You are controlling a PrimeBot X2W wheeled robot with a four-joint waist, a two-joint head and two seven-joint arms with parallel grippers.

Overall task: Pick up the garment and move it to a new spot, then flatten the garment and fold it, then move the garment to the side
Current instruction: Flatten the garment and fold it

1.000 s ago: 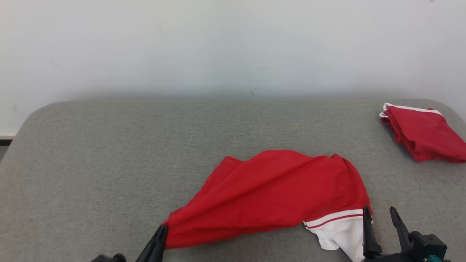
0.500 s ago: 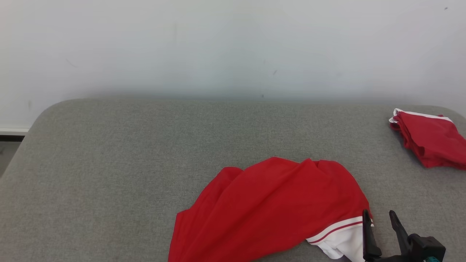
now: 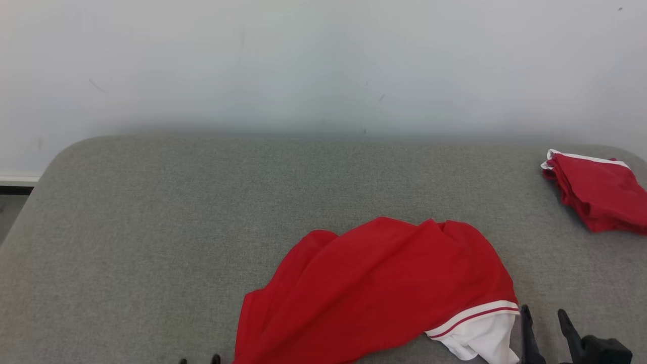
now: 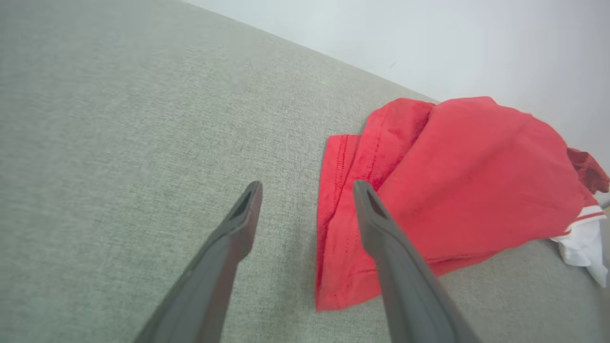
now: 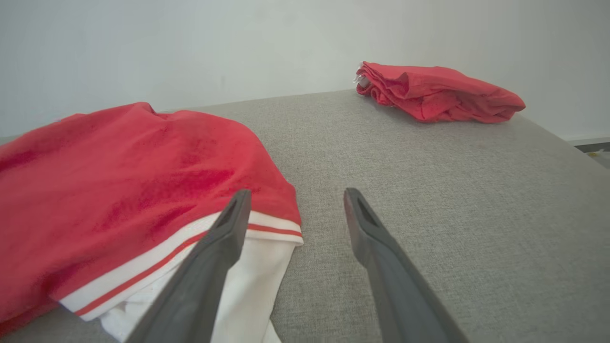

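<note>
Released since a second ago, the garment [image 3: 384, 283] lies crumpled on the table [image 3: 202, 202] between left gripper [image 4: 307, 185] and right gripper [image 5: 296, 192], both spread apart, empty

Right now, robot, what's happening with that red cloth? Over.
Left gripper open, right gripper open, both empty. Red garment lies rumpled on grey surface. Folded red pile sits apart.
</note>
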